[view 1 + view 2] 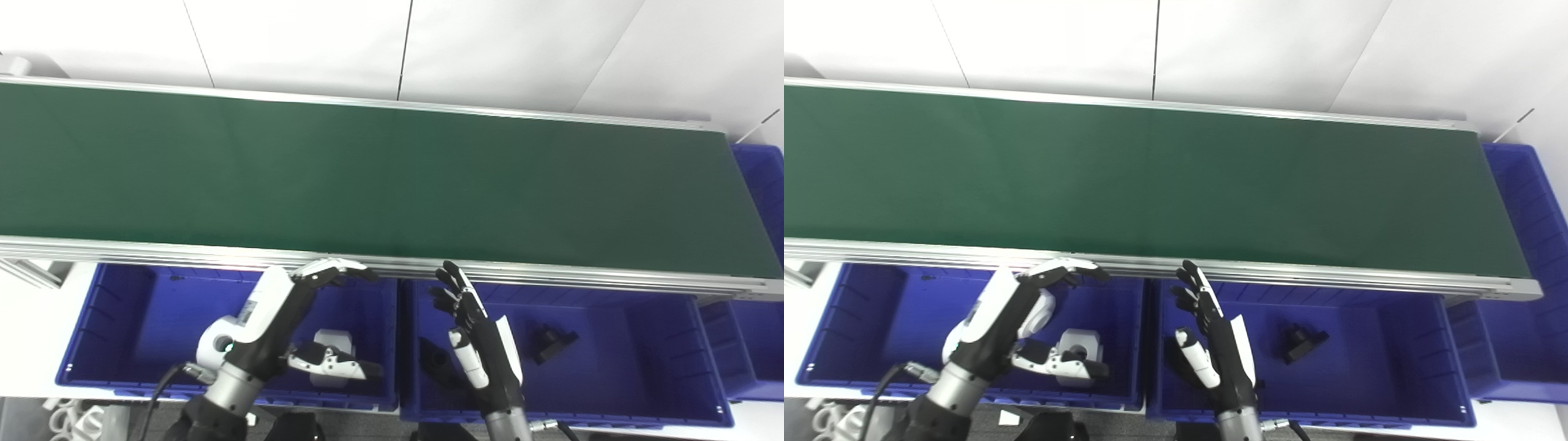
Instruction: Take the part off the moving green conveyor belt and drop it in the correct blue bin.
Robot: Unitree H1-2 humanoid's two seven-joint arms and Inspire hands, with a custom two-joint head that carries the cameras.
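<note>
Left eye view — both robot hands [288, 318] [474, 334] empty.

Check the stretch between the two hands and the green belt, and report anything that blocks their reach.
Nothing visible blocks it. The left hand and right hand hover open over the blue bins, just short of the belt's metal rail. The green belt carries no part in view yet.

— What stands behind it all?
— A white wall [502, 49] of flat panels, split by thin dark seams [404, 46].
— And the light?
— Even and bright. A white surface [27, 334] shows at lower left.
</note>
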